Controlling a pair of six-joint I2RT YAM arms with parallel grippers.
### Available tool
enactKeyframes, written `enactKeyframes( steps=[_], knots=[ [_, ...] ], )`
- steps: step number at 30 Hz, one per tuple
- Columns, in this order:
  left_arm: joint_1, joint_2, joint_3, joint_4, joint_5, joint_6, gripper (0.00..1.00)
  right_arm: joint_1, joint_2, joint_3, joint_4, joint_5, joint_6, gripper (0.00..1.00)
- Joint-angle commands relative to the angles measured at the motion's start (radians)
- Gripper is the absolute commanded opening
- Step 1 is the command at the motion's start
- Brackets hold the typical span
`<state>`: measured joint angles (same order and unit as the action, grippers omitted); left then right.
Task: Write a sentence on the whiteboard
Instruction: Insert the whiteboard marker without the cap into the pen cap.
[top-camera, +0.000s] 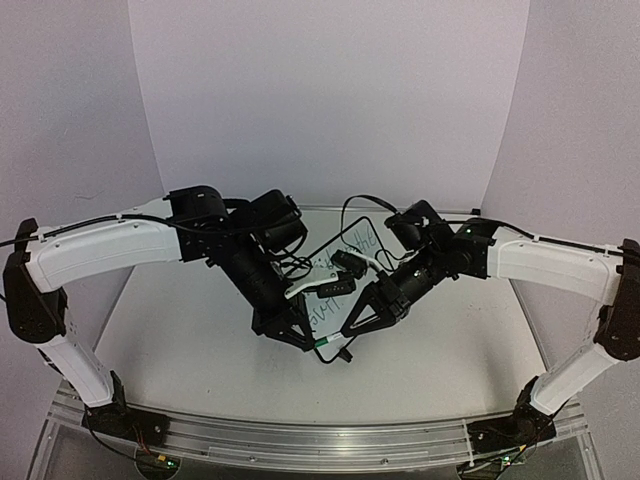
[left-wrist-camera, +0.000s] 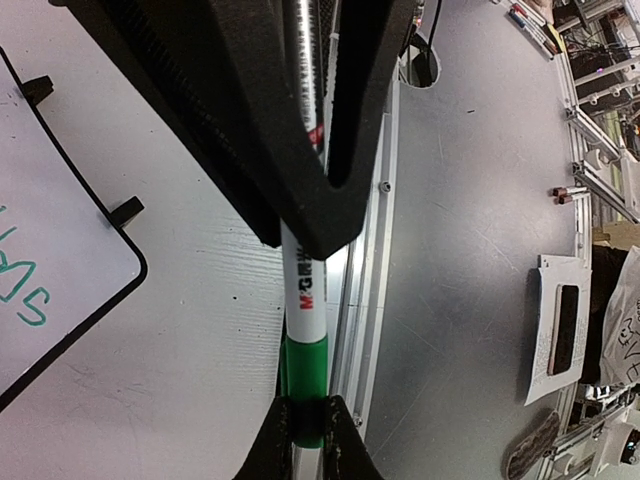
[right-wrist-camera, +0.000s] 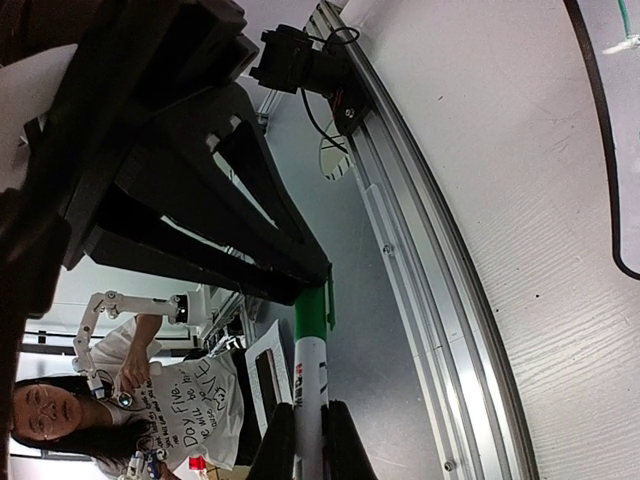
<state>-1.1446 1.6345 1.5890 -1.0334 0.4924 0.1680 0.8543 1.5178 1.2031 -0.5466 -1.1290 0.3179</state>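
Item: white-barrelled marker (left-wrist-camera: 303, 290), green cap (left-wrist-camera: 305, 385). The cap is clamped by the left fingers (left-wrist-camera: 250, 130), the barrel by the right fingers (right-wrist-camera: 200, 230), and its axis is spanned between them. The small black-framed whiteboard (top-camera: 345, 250) is laid on the pale surface (top-camera: 200, 340) just beyond, between both arms.

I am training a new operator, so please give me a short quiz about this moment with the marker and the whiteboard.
1. True or false: the whiteboard is blank.
2. What does the left gripper pinch on the marker? A) its green cap B) an eraser C) nothing
3. Fill in: the writing on the whiteboard is ____ in colour.
Key: 1 false; 2 A; 3 green.
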Motion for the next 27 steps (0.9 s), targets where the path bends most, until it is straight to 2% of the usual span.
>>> enactKeyframes(
  steps=[1,5,8,12,16,20,23,27],
  knots=[
    [-0.004,0.007,0.129,0.364,0.030,0.036,0.00,0.056,0.044,0.027,0.043,-0.005,-0.023,0.00],
    [-0.004,0.005,0.113,0.360,0.029,0.037,0.00,0.057,0.025,0.023,0.042,0.032,-0.028,0.00],
    [-0.003,-0.011,0.088,0.334,0.005,0.031,0.01,0.055,-0.019,0.029,0.041,0.125,-0.032,0.00],
    [0.000,-0.067,0.040,0.290,-0.111,0.018,0.20,-0.007,-0.119,0.038,0.022,0.264,-0.016,0.00],
    [0.042,-0.136,0.007,0.259,-0.206,-0.016,0.47,-0.130,-0.215,0.042,-0.034,0.380,-0.010,0.00],
    [0.132,-0.189,-0.016,0.259,-0.220,-0.053,0.67,-0.178,-0.252,0.075,-0.131,0.625,-0.028,0.00],
    [0.209,-0.218,-0.047,0.282,-0.255,-0.110,0.75,-0.215,-0.266,0.077,-0.171,0.814,-0.029,0.00],
    [0.321,-0.271,-0.136,0.377,-0.454,-0.240,0.81,-0.315,-0.261,0.015,-0.157,0.981,-0.068,0.00]
  ],
)
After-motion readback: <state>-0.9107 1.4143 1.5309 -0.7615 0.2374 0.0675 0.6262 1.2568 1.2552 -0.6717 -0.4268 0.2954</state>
